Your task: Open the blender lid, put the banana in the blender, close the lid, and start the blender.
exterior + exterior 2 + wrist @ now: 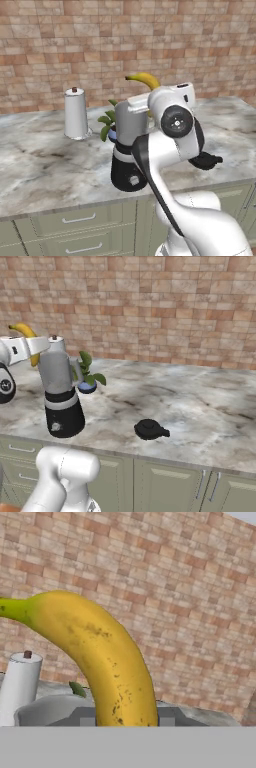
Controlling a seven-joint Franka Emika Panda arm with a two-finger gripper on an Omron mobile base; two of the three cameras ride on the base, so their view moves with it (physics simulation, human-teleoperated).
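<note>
My hand [125, 724] is clamped on the banana [100, 657], whose long axis rises in a curve away from the fingers. The blender [60, 393] stands just beside the hand, mouth uncovered; its lid [150, 429] lies well off on the tabletop [200, 406].

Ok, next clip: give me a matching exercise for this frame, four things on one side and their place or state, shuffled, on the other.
Things:
1. banana
2. blender lid
3. blender
4. white roll with a dark knob

Places or states:
A. lying on the counter, off the jar
B. standing on the counter, left of the jar in the left base view
C. held up in the shut gripper, beside the jar
D. jar open, black base near the counter's front edge

Pairs: 1-C, 2-A, 3-D, 4-B
</note>
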